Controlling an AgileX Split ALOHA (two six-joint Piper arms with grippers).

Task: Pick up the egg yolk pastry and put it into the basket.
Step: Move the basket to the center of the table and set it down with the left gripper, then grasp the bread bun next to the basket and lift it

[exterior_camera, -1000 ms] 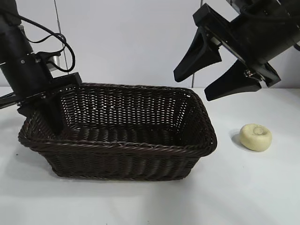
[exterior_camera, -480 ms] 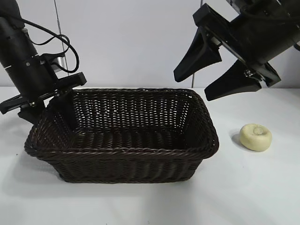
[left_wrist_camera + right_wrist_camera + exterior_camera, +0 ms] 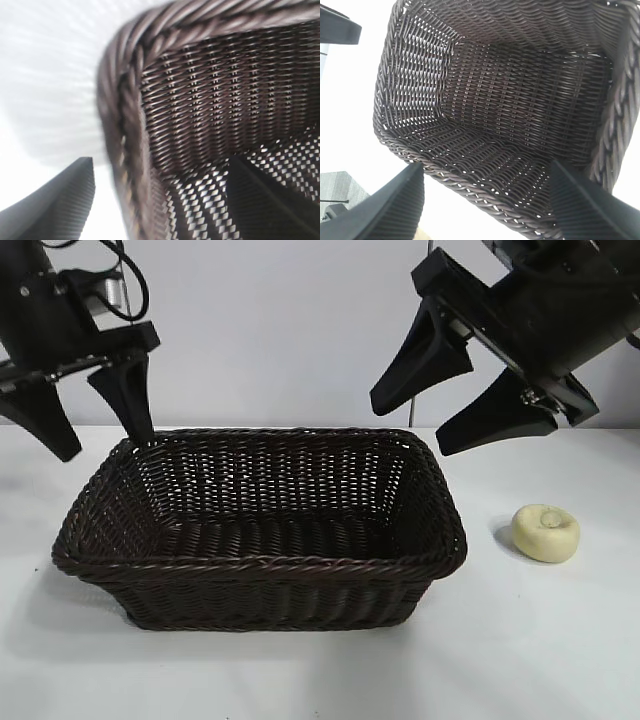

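The egg yolk pastry [image 3: 545, 532], a small pale-yellow puck with a dimple, lies on the white table to the right of the basket. The dark brown wicker basket [image 3: 260, 562] stands flat at the table's middle and holds nothing. My left gripper [image 3: 105, 445] is open and hangs just above the basket's far left corner, touching nothing. In the left wrist view its fingers straddle the corner rim [image 3: 125, 100], with the gripper [image 3: 162, 160] open. My right gripper [image 3: 412, 427] is open and empty, high above the basket's far right corner. The right wrist view shows the basket's rim [image 3: 445, 175] under the open gripper [image 3: 486, 166].
White table top [image 3: 540, 640] extends around the basket, with a pale wall behind. The left arm's cables [image 3: 110, 285] hang at the upper left.
My left gripper has come off the basket's left rim and risen above it. The basket, tilted and shifted before, now sits level. The right arm and pastry have not moved.
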